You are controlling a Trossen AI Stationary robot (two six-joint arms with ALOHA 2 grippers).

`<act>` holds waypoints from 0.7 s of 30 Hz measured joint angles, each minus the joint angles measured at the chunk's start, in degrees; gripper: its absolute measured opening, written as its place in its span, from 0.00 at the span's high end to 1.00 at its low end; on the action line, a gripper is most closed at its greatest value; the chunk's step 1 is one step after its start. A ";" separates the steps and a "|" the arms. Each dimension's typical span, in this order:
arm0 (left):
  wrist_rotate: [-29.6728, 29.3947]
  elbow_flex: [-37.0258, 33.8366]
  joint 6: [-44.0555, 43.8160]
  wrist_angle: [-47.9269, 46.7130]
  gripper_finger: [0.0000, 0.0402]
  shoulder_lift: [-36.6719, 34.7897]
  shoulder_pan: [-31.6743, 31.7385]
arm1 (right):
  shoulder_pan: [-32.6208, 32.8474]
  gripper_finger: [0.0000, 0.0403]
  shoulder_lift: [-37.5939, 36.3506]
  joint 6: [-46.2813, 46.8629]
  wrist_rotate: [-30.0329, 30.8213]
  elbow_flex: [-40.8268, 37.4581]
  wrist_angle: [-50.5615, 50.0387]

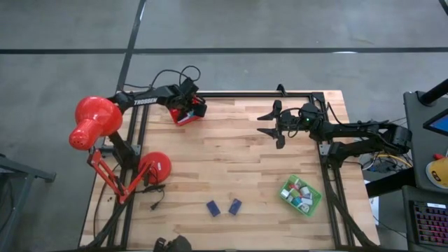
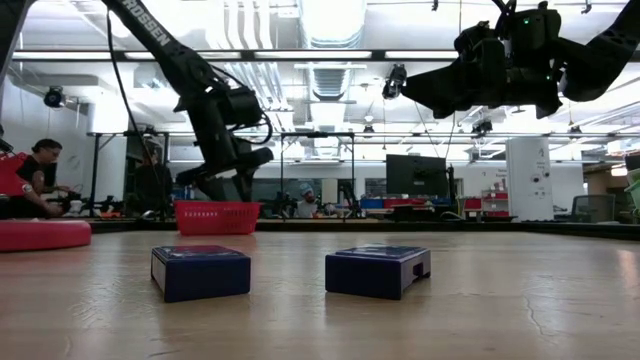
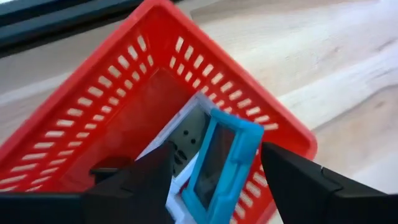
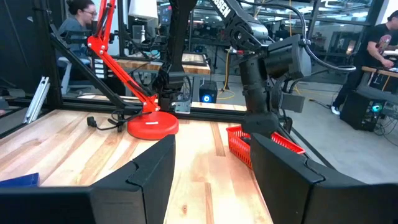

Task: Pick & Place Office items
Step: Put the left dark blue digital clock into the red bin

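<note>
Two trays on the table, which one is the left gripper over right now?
The red tray at the table's far left corner. The left gripper hangs over it, open. The green tray sits near the right front edge, unattended.

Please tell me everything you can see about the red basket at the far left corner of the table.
The red basket is a small tray that looks like plastic, with slotted walls and a smooth rim. It stands on the wooden table at its far left corner. The left gripper hangs right above it, jaws open. In the left wrist view, a teal-framed piece leans tilted inside the basket on a white piece. Whether the jaws touch the basket, I cannot tell.
</note>
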 joint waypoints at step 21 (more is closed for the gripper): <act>5.98 7.99 28.86 -0.86 0.39 -0.43 -18.85 | -0.02 0.50 0.02 0.00 -0.01 0.00 -0.02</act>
